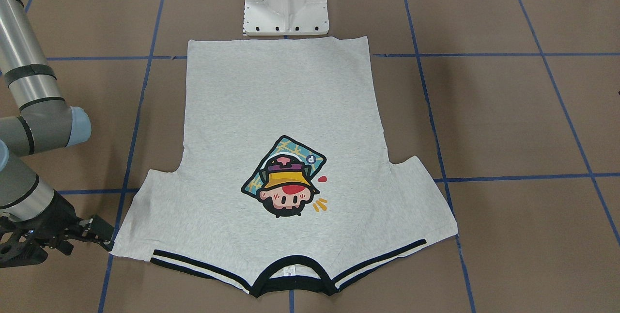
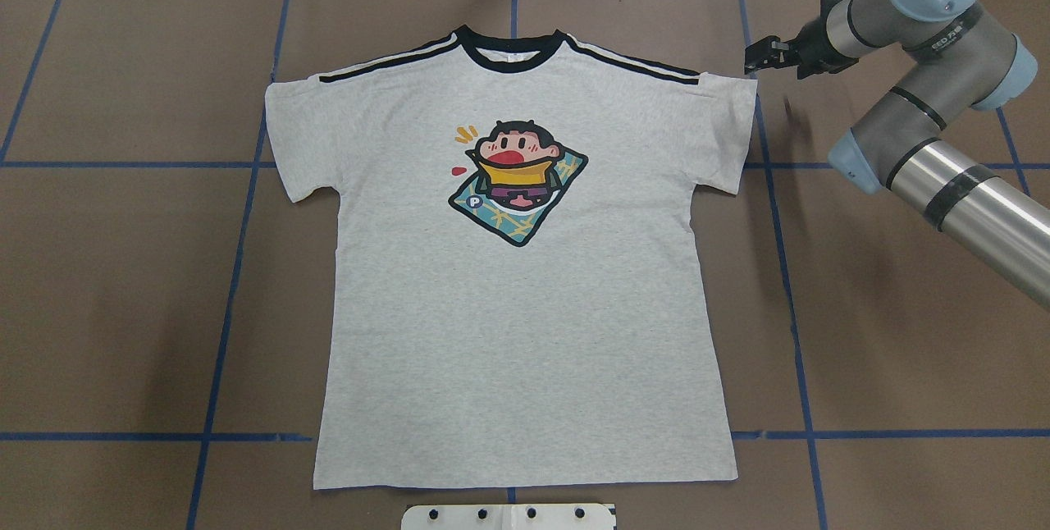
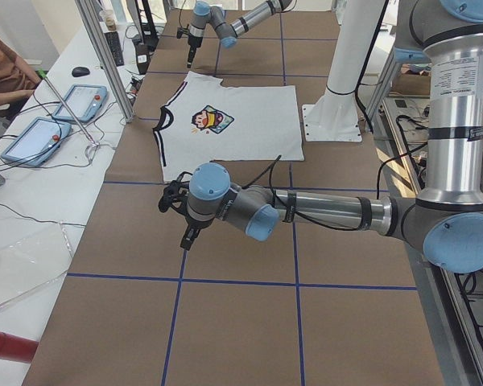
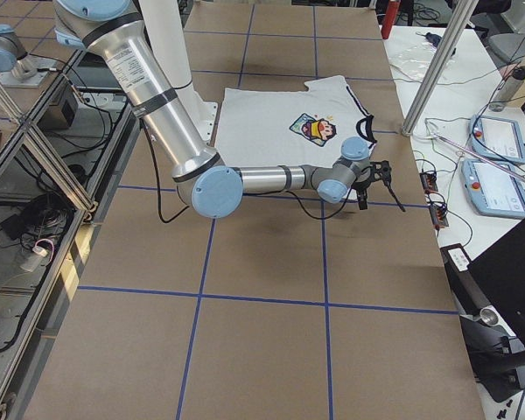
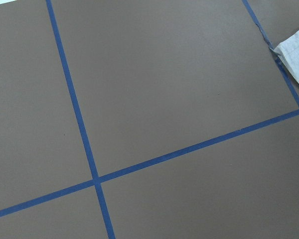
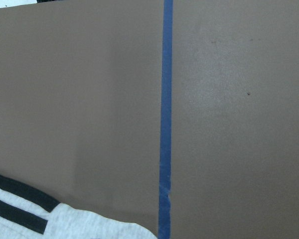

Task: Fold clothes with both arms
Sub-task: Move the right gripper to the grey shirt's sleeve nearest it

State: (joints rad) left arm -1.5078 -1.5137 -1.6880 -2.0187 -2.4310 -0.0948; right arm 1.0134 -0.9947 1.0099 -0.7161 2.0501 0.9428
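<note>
The grey T-shirt (image 2: 517,308) lies flat and face up on the brown table, with its black collar (image 2: 510,50) at the far side and the cartoon print (image 2: 517,185) on the chest. It also shows in the front view (image 1: 281,109). My right gripper (image 2: 753,62) hovers just off the striped right shoulder and sleeve edge, apart from the cloth; it looks open and empty (image 1: 99,235). The right wrist view shows that sleeve corner (image 6: 65,224). My left gripper (image 3: 185,229) hangs over bare table beyond the left sleeve; I cannot tell whether it is open. A shirt corner (image 5: 296,55) shows in the left wrist view.
The white base pedestal (image 1: 286,3) stands at the shirt's hem. Blue tape lines (image 2: 238,251) grid the brown table. A side bench with blue control tablets (image 3: 64,100) runs along the far edge, and a red cylinder (image 3: 4,346) lies on it.
</note>
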